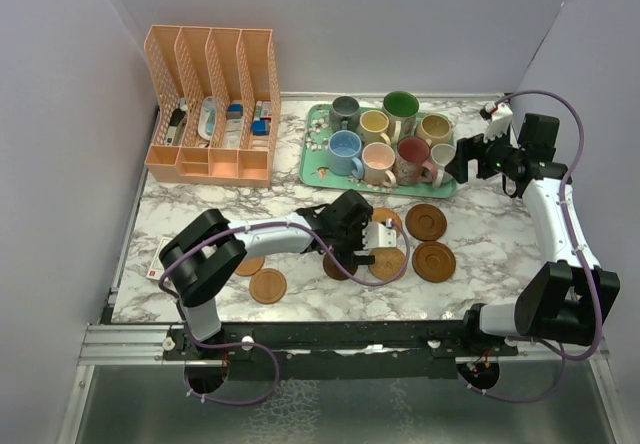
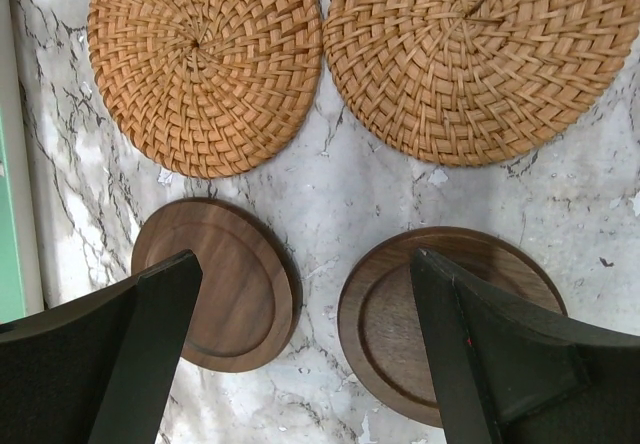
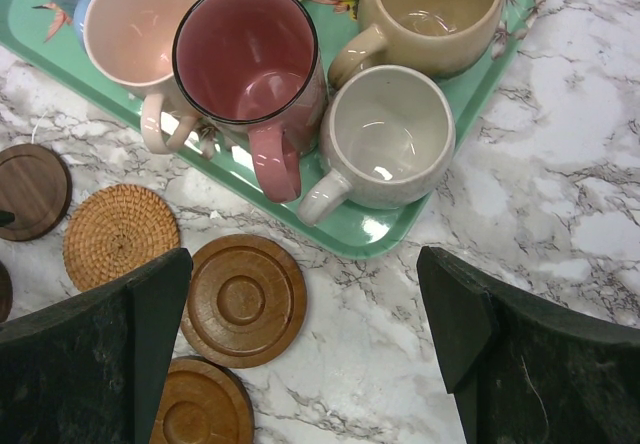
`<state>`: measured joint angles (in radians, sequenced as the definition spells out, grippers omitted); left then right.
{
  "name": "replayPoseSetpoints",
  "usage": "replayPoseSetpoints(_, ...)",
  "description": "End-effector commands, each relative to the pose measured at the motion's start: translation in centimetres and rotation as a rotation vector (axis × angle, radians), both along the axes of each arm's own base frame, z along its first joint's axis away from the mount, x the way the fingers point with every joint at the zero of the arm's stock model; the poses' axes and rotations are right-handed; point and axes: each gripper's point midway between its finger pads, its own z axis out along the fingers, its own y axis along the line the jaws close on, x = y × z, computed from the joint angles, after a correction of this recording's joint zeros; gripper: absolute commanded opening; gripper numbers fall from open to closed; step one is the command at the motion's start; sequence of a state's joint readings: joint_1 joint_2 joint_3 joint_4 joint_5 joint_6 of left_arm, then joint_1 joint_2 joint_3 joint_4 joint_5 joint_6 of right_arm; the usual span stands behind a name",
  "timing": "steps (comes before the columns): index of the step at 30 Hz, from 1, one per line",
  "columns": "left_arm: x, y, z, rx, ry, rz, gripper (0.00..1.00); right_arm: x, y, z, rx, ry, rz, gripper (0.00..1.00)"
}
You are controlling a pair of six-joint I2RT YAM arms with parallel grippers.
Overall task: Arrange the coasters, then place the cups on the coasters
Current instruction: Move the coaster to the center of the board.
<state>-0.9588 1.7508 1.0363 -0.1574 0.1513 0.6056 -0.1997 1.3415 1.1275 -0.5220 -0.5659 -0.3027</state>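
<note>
We see bright, even overhead light casting soft shadows, small glints inside the cream-white cup [image 3: 385, 139] just ahead of the right gripper [image 3: 305, 274], whose near fingers [image 3: 110, 349] appear dark and slightly blurred.

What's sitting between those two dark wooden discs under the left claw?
Nothing. Only bare marble tabletop separates one dark wooden coaster from the other dark wooden coaster. The left wrist view shows that gap.
</note>
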Motion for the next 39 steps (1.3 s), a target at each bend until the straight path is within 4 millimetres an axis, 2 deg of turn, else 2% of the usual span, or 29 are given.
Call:
replayPoseSetpoints(1,0.05,0.12,-1.31,0.041,0.008,0.019,0.89,0.35,-0.18,-0.01,-0.021,-0.009,0.0,0.97)
replayPoseSetpoints(39,-0.15,-0.13,-0.99,0.013,0.019,0.029,0.9,0.35,-0.27,-0.2,-0.024,-0.003,-0.003,0.97)
